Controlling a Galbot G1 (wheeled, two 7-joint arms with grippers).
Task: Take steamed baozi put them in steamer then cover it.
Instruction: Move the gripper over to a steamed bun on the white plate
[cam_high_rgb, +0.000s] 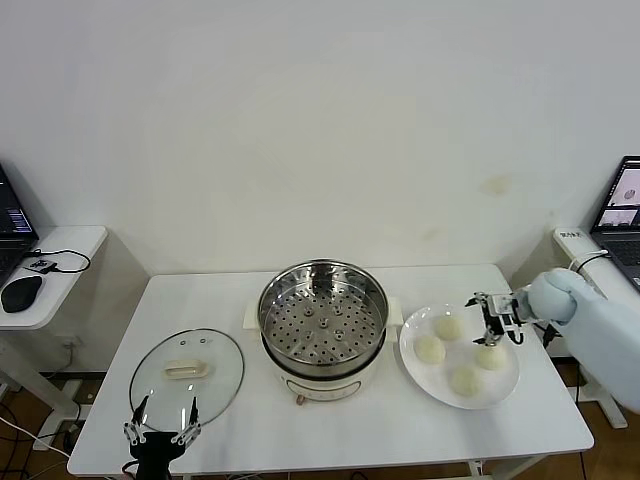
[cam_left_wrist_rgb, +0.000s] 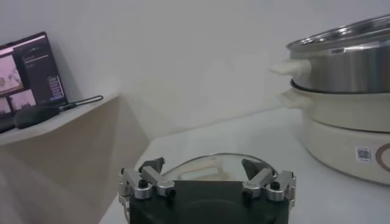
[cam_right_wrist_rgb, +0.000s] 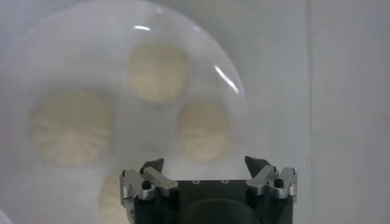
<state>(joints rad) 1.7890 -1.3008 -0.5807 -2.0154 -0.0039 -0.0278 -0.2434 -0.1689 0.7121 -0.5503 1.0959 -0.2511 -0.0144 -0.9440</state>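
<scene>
Above 4 steamed baozi (cam_right_wrist_rgb: 72, 126) in right wrist view, right gripper (cam_right_wrist_rgb: 208, 170) fingers spread.

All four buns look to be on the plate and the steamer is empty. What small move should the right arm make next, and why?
Probably lower the right end effector onto the bun just below it and close. It hangs open over the plate, holding nothing, and the steamer is uncovered and empty. The left end effector waits open by the lid.
</scene>
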